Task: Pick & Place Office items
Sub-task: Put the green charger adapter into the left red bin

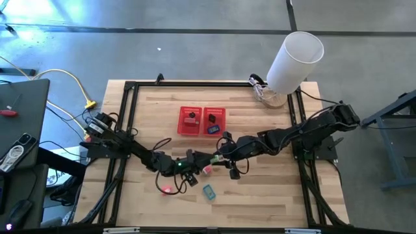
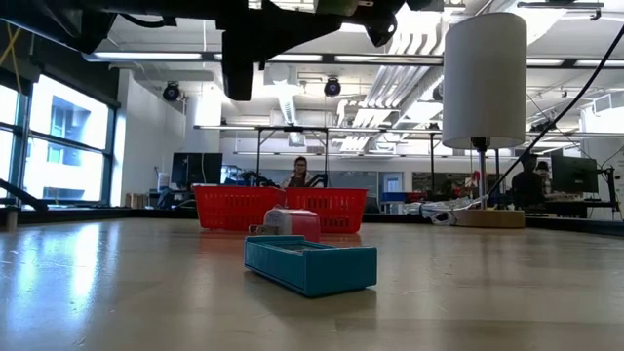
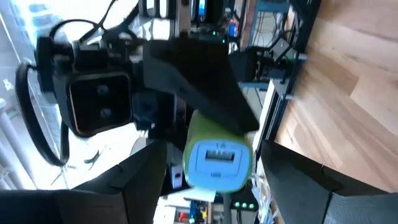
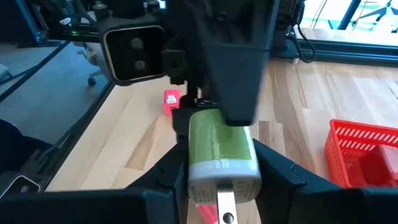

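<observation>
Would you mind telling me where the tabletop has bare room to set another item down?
Bare wood lies between the red mesh basket and the big white cylinder, and along the front right edge beyond the teal box. It is crowded at centre front, where the left gripper and right gripper meet over the small red-pink item.

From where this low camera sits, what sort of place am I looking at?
Probably an open-plan lab or office workshop. Beyond the wooden table the low view shows exposed ceiling ducts, a row of desks with computer monitors, and a person seated behind the red mesh basket.
</observation>
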